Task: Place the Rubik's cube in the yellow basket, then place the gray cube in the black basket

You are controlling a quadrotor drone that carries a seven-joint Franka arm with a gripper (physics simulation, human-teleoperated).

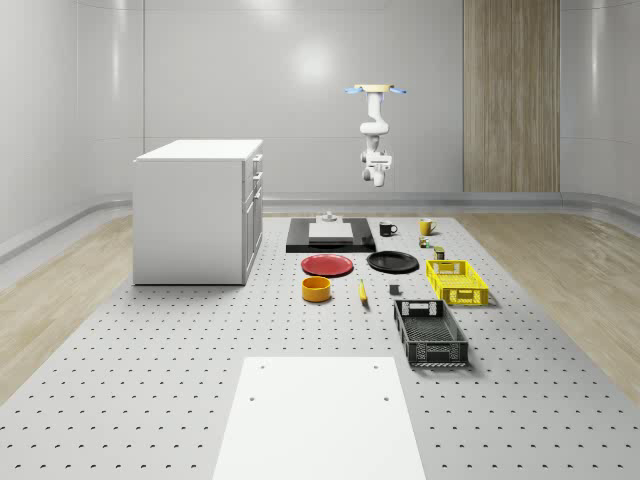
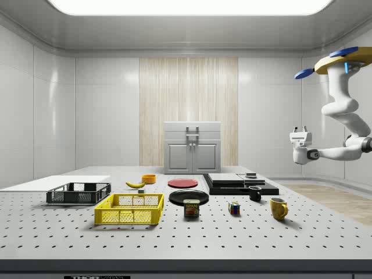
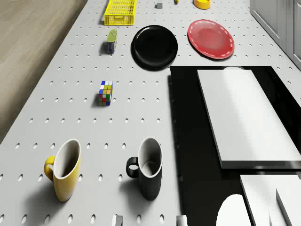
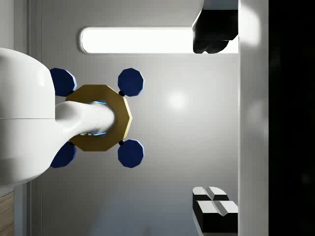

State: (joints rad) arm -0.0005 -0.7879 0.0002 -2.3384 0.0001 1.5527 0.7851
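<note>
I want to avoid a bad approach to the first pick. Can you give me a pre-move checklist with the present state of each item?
1. Rubik's cube free to grasp, standing alone on the table: ok.
2. Yellow basket open and nothing in it: ok.
3. Drone hovering high above the table's far end: ok.
4. Gripper near the Rubik's cube: not ok, it hangs high above the table.
5. Finger opening: cannot tell.
6. Nearby obstacles, yellow mug and black mug, standing apart from the Rubik's cube: ok.
</note>
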